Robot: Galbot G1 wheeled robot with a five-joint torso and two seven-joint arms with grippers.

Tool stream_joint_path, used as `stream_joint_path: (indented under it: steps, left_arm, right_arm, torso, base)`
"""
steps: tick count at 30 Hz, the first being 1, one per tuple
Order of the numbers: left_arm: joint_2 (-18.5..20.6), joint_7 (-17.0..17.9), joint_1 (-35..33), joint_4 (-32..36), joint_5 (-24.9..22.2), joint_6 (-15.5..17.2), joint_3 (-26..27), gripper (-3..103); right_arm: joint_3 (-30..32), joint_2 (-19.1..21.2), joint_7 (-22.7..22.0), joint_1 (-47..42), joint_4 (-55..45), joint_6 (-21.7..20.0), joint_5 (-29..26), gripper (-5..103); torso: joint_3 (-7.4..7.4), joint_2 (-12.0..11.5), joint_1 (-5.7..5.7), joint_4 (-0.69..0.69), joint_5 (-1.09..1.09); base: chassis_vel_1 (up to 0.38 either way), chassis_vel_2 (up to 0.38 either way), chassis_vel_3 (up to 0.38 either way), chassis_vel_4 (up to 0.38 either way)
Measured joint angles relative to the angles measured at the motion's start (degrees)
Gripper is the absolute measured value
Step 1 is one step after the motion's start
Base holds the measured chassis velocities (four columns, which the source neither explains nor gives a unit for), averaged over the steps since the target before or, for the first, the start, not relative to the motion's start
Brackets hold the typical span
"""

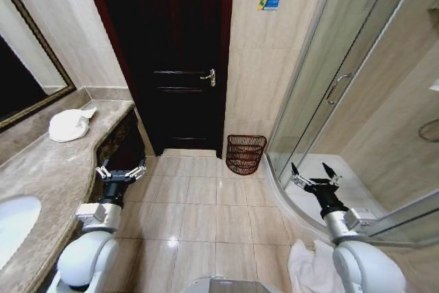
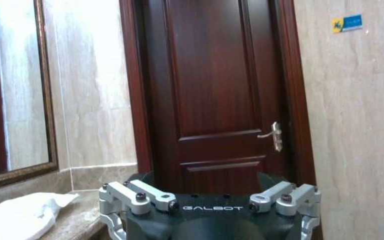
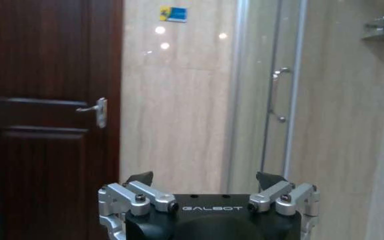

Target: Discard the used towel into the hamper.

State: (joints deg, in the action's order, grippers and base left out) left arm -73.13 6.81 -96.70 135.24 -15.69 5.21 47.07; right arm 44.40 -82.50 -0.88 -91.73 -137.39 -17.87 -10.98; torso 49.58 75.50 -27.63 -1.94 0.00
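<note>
Nearest, at the head view's lower edge: a white crumpled cloth (image 1: 306, 265) lies on the floor tiles beside the right arm's shoulder shell.

Left gripper (image 1: 121, 169) is held high over the floor, just off the front edge of the countertop (image 1: 48, 176). Its fingers are spread wide with nothing between them and touch nothing. Right gripper (image 1: 313, 173) hovers level with it, above the curved shower threshold. Its black-tipped fingers (image 3: 267, 178) are splayed wide too, empty.

Countertop is polished mottled grey-brown stone, with a curved front edge. A white basin (image 1: 12, 221) is sunk at its near end. Toward its far end, near the wall corner, lies the towel (image 1: 68, 125): white, soft, bunched in a loose heap, one corner sticking up.

Floor is glossy beige square tile with pale grout.

The hamper (image 1: 245, 154) stands on the floor against the far wall, between the dark wood door (image 1: 178, 53) and the glass shower enclosure (image 1: 329, 87). It is round, reddish-brown open weave with horizontal ribs, narrowing slightly downward, and upright. It is well apart from both grippers and from the towel.
</note>
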Motion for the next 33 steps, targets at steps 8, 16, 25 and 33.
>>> stream_joint_path:
  steps: [8,16,25,33]
  left_arm:
    - [-0.8,0.5,0.0,1.4,0.8,-0.3,-0.6,100]
    - [-1.2,1.1,0.3,2.4,0.7,0.8,-0.5,100]
    - [-1.7,-0.2,0.0,2.1,0.6,2.0,-0.7,100]
    - [-1.6,-0.5,1.1,0.9,0.4,2.2,-0.7,100]
  right_arm:
    - [0.7,-0.8,3.0,1.6,10.7,19.7,3.2,100]
    - [1.6,-0.5,4.4,-0.6,8.4,16.0,1.8,100]
    - [1.2,0.4,8.5,1.2,8.8,14.7,-0.8,100]
    - [1.2,1.1,9.0,2.1,9.3,13.0,-1.6,100]
  torso:
    - [0.00,0.0,0.00,0.00,0.03]
    - [0.00,0.0,0.00,0.02,0.01]
    - [0.00,0.0,0.00,0.00,0.01]
    - [0.00,0.0,0.00,0.00,0.01]
  base:
    - [0.000,0.000,0.000,0.000]
    - [0.000,0.000,0.000,0.000]
    - [0.000,0.000,0.000,0.000]
    - [0.000,0.000,0.000,0.000]
